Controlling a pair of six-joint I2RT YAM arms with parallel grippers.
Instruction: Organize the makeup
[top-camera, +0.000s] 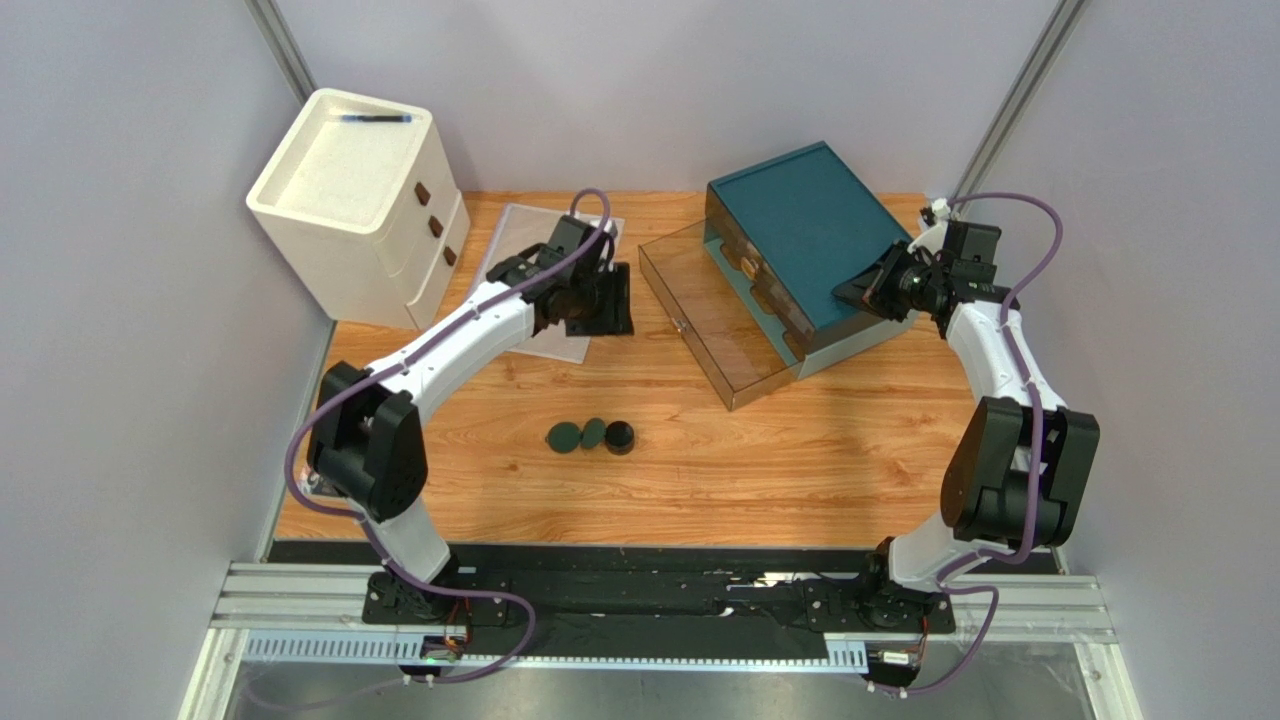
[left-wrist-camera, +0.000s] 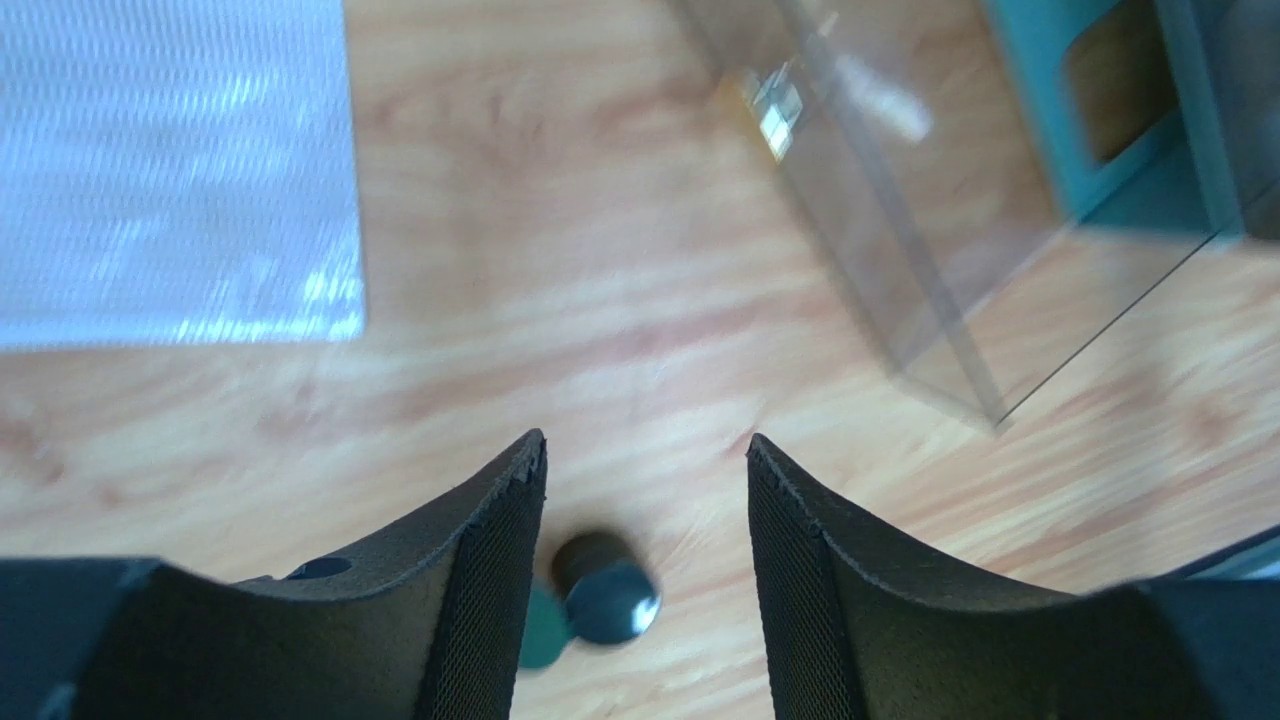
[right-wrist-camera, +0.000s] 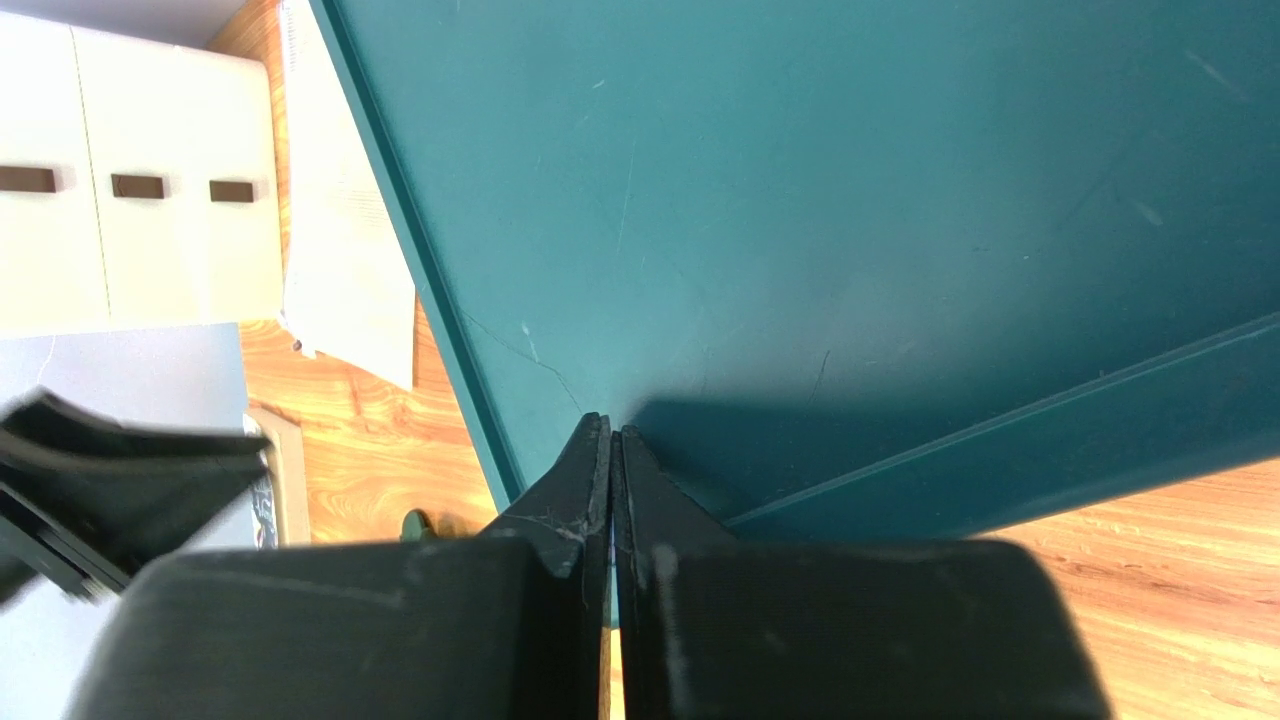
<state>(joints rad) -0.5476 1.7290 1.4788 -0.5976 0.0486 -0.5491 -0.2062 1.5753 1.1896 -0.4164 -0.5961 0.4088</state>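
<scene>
Three dark round compacts lie in a row on the wooden table: a green one, a middle one and a black one. My left gripper is open and empty, held above the table behind them, beside the clear pouch. In the left wrist view, a shiny dark compact and a green one show below the open gripper. My right gripper is shut, with its tips at the top of the teal box. No tubes or bottles are in view.
The teal organizer box stands at the back right, with a clear drawer pulled out toward the table's middle; the drawer also shows in the left wrist view. A white drawer unit with a pen on top stands at the back left.
</scene>
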